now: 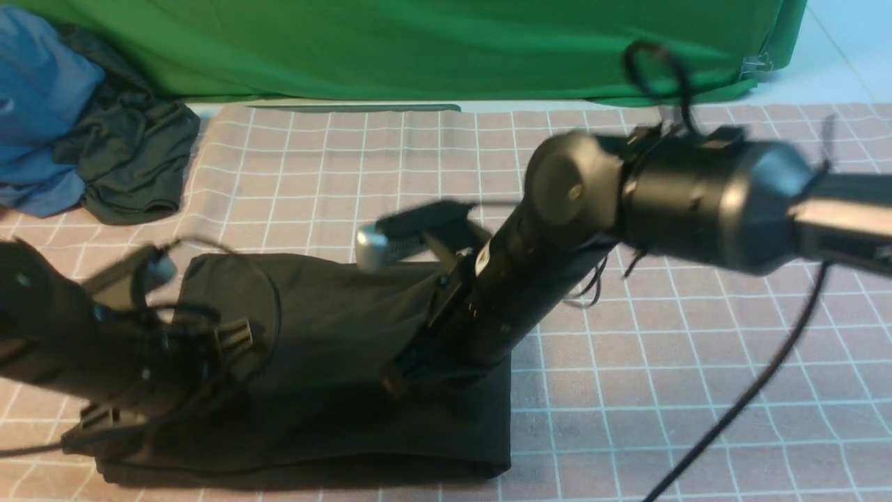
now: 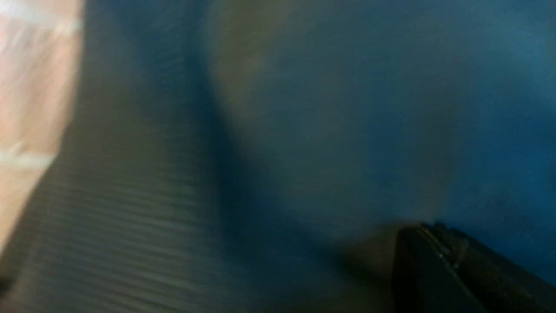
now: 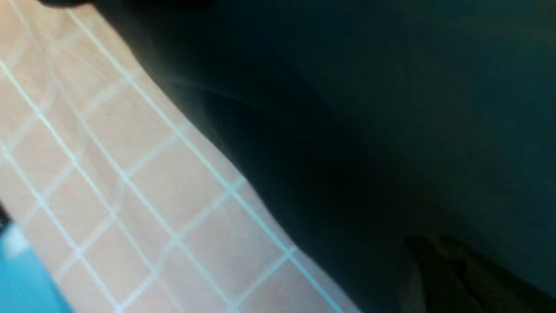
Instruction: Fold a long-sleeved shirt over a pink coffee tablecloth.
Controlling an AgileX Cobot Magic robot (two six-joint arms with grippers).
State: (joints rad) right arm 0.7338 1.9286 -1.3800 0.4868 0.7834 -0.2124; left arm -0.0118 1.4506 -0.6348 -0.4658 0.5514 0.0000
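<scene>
1. black cotton long-sleeved shirt (image 1: 334, 328): folded into a thick, roughly rectangular bundle, lying on near-left part of the cloth.
2. dusty-pink tablecloth with white grid lines (image 1: 662, 314): spread out under the shirt.

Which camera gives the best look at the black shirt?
The front view: the long-sleeved shirt lies folded on the pink coffee tablecloth, its outline mostly visible. Both wrist views show a blurred close patch of dark fabric and some of the tablecloth.

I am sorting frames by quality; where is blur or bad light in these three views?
Front view: left arm and right arm smear with motion; tablecloth grid is sharp. Left wrist view: almost all blurred, shirt tinted blue. Right wrist view: shirt too dark for detail, grid lines doubled.
</scene>
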